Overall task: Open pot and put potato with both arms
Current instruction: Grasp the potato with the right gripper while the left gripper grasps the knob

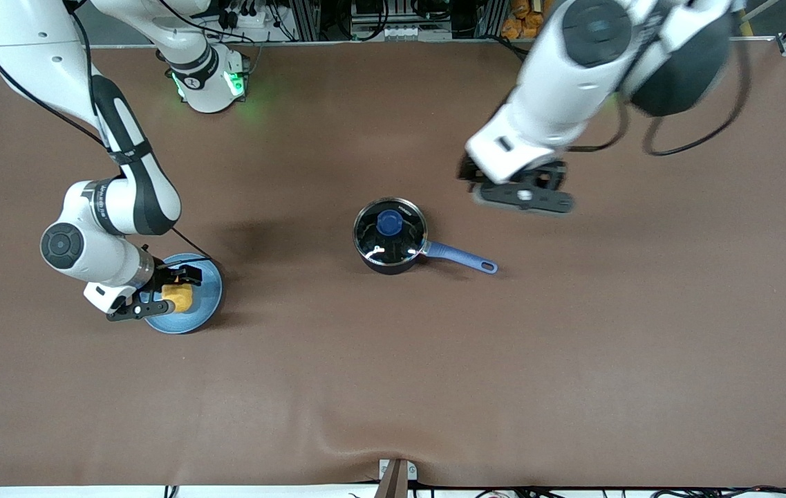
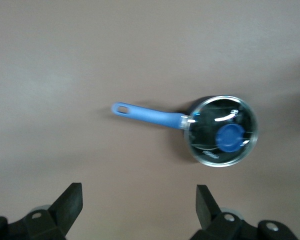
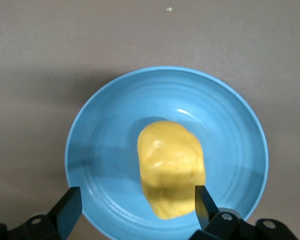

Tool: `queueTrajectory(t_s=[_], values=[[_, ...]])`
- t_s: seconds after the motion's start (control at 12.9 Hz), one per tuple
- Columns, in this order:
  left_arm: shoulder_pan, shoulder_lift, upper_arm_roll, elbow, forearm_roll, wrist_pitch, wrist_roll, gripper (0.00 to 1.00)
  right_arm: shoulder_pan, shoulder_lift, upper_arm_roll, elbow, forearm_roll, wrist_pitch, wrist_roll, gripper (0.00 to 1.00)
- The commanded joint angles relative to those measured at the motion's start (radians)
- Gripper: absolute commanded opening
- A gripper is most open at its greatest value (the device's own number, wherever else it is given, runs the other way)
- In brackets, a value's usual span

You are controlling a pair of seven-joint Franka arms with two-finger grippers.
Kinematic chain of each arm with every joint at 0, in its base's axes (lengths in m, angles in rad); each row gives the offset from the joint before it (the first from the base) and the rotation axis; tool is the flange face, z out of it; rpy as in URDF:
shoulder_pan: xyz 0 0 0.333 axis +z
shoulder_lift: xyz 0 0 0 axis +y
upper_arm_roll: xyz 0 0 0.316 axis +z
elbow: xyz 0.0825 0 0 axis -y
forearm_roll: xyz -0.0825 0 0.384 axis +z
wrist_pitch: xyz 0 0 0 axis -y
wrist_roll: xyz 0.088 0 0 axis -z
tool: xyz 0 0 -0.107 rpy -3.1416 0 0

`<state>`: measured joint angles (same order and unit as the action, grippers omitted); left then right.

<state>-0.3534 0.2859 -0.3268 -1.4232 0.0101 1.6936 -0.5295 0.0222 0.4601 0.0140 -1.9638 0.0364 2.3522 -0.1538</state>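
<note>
Both claws stand with their fingers spread wide and nothing between them. Right gripper [image 1: 157,294] hangs low over the light-blue plate [image 1: 202,308], which sits toward the right arm's end of the bench, about midway between the robots' edge and the edge nearest the front camera. In the right wrist view its two fingertips [image 3: 70,205] frame the plate [image 3: 105,125] — the potato [image 3: 171,167] lies on that plate, yellow-orange and lumpy, a little off the plate's centre, and neither finger touches it. From the front the potato [image 1: 178,296] shows just past the black fingers.

Left gripper [image 1: 524,197] is up in the air over bare brown bench, toward the left arm's end from the pot and well apart from it. Its wrist view shows the fingertips [image 2: 72,200] apart, with the pot [image 2: 222,131] down on the cloth between and past them.

That pot [image 1: 390,238] stands near the middle of the bench, upright. Its glass lid [image 1: 399,232] is on, seated flat on the rim, with the blue knob [image 1: 389,223] at its centre. Its long blue handle [image 1: 465,258] points toward the left arm's end and slightly toward the front camera's edge — a small hole shows at its tip.
</note>
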Motion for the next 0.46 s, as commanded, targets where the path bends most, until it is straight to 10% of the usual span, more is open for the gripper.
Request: queueTrajectory(t_s=[0.0, 0.39], values=[[-0.084, 0.103, 0.011, 0.090, 0.025, 0.058, -0.145, 1.00, -0.007, 0.018, 0.001, -0.018, 0.000, 0.062, -0.030, 1.00], [-0.202, 0.265, 0.018, 0.096, 0.183, 0.239, -0.224, 1.00, -0.021, 0.078, -0.003, -0.017, -0.010, 0.147, -0.044, 1.00]])
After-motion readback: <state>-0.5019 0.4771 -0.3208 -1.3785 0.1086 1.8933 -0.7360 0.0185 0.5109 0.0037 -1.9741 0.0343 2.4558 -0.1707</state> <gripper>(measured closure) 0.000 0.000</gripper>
